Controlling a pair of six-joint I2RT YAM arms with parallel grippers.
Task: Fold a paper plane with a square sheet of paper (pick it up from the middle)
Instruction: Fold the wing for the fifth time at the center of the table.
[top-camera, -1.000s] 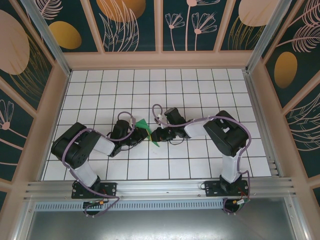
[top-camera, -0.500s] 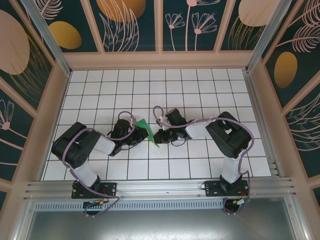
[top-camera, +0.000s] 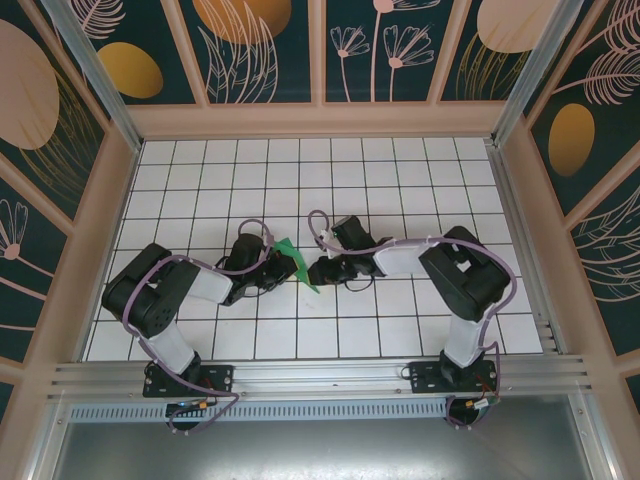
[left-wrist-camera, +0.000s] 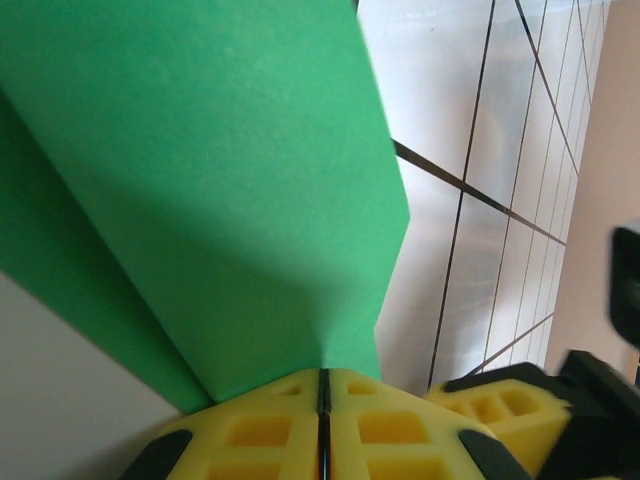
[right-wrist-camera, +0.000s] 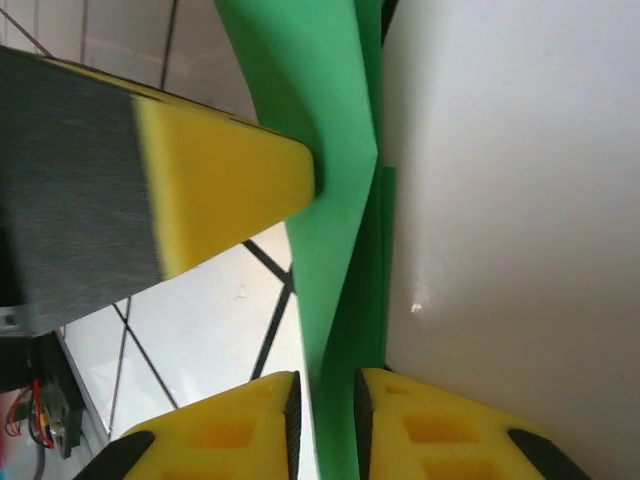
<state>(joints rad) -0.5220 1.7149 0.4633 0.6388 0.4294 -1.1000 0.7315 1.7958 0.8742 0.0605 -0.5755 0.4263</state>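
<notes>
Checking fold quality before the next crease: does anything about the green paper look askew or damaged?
The green paper bows sideways just beyond the right tool instead of staying flat, and its layers splay slightly. No tear shows. The left tool is shut on its edge.

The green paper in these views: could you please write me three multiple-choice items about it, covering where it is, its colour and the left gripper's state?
1. Where is the paper?
A. Against the far wall.
B. Between the left gripper and the right gripper.
C. On the metal rail.

2. What colour is it?
A. White.
B. Orange.
C. Green.

3. How is the left gripper?
A. Shut on the paper.
B. Wide open above it.
C. Shut, holding nothing.

Key:
1 B, the top view shows it between the two.
2 C, it is bright green in every view.
3 A, the left wrist view shows the yellow pads meeting with the paper pinched between them.
</notes>
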